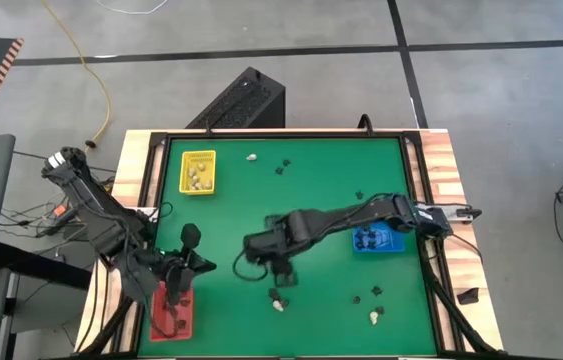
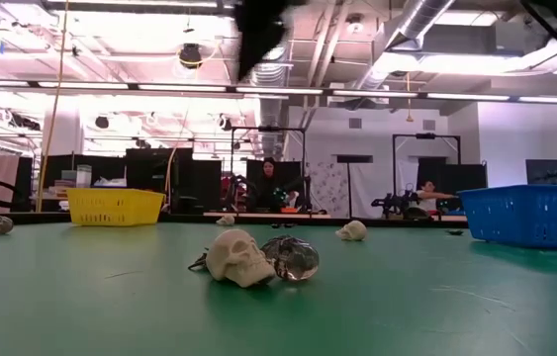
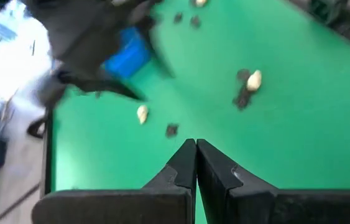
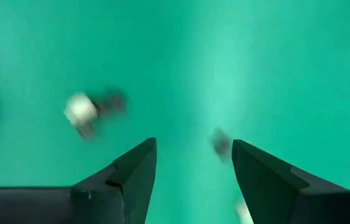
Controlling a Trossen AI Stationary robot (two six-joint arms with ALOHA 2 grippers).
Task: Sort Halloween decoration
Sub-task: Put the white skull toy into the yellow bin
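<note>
Yellow tray [image 1: 199, 172], blue tray [image 1: 389, 240] and red tray [image 1: 161, 318] well apart on green table [image 1: 321, 180].

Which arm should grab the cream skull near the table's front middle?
Right. The right gripper is moving part open, well above the table near the cream skull; the left gripper is shut over the red tray.

No text, label, brand, number or sign can be read in any view.

A grey concrete floor [image 1: 291, 25] fills the top of the high view, crossed by dark seams and a yellow cable [image 1: 96, 75] at upper left. In the low view, long ceiling lights [image 2: 159, 89] and black-framed workstations [image 2: 258, 168] fill the background
</note>
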